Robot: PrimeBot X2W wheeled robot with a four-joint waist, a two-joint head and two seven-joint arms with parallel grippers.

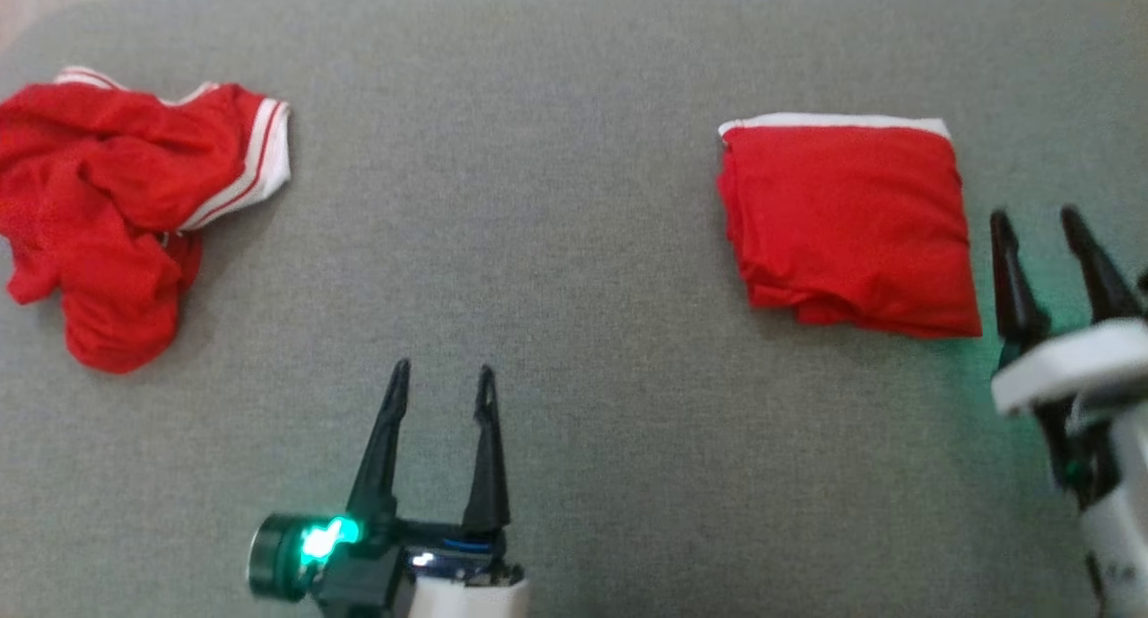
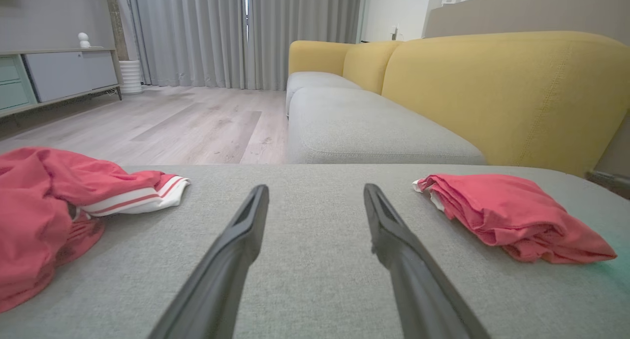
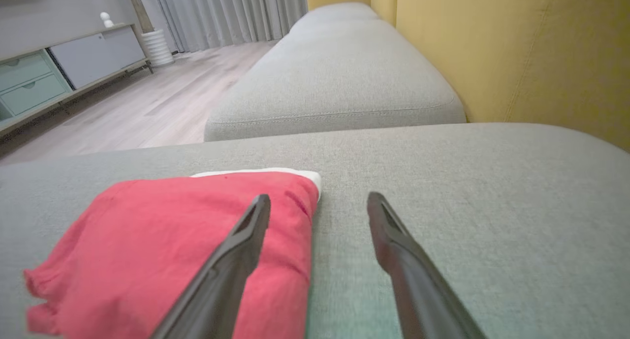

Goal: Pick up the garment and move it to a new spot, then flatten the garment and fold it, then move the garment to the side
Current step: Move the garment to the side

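Cloth lies in two places on the grey woven sofa cushion (image 1: 556, 241). A crumpled red garment with white striped trim (image 1: 117, 214) is heaped at my far left, and a neatly folded red garment with a white edge (image 1: 847, 223) sits well apart at my right. My left gripper (image 1: 443, 369) hovers over bare cushion between them, jaws spread wide and holding nothing. My right gripper (image 1: 1035, 216) is likewise spread and empty, just beside the folded piece's right edge. I judge the folded one still being moved to the side, so the step in hand is my right gripper's work on it. Picking up the heap comes after, and calls for swinging my left arm out to it, lowering onto a raised ridge near the striped hem, pinching through a layer, and carrying it to the open middle.
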